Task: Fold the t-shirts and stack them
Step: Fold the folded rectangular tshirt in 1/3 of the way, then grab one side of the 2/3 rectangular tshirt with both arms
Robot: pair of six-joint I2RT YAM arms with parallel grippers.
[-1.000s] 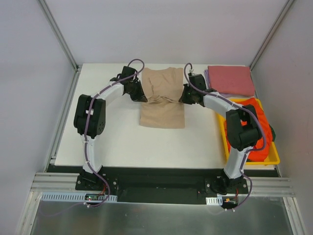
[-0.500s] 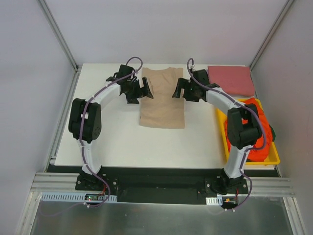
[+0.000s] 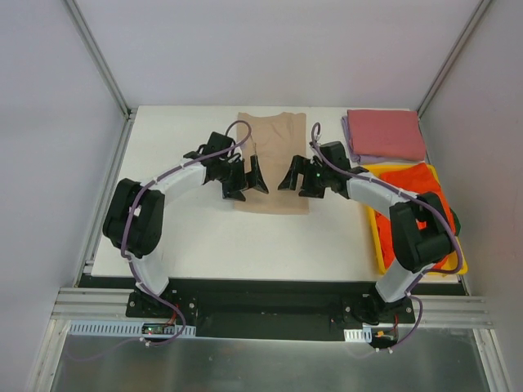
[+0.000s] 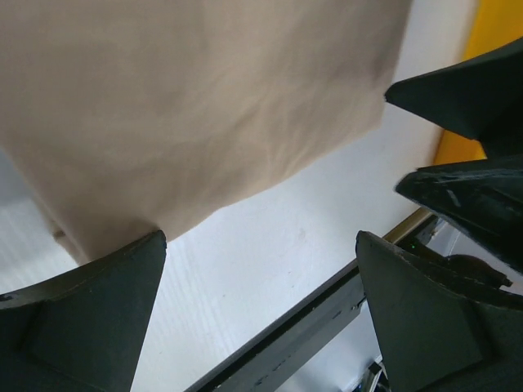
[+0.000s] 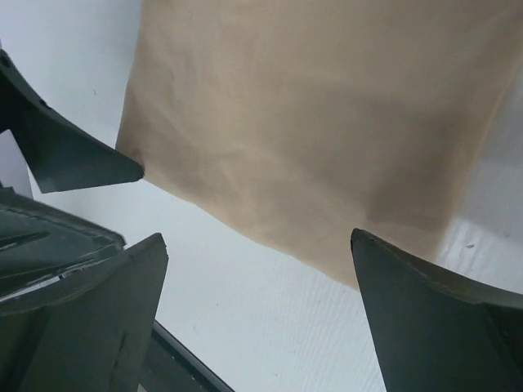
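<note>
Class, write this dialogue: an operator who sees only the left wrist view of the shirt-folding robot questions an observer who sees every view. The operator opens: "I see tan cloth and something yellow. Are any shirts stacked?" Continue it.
Observer: Yes, a pink-red t-shirt lies folded on a lavender t-shirt at the far right corner of the table.
Operator: What is the yellow thing?
Observer: A yellow tray holding a crumpled orange-red t-shirt.
Operator: How does the tan t-shirt lie?
Observer: Flat, a long rectangle with no sleeves sticking out, running toward the far edge.
</note>
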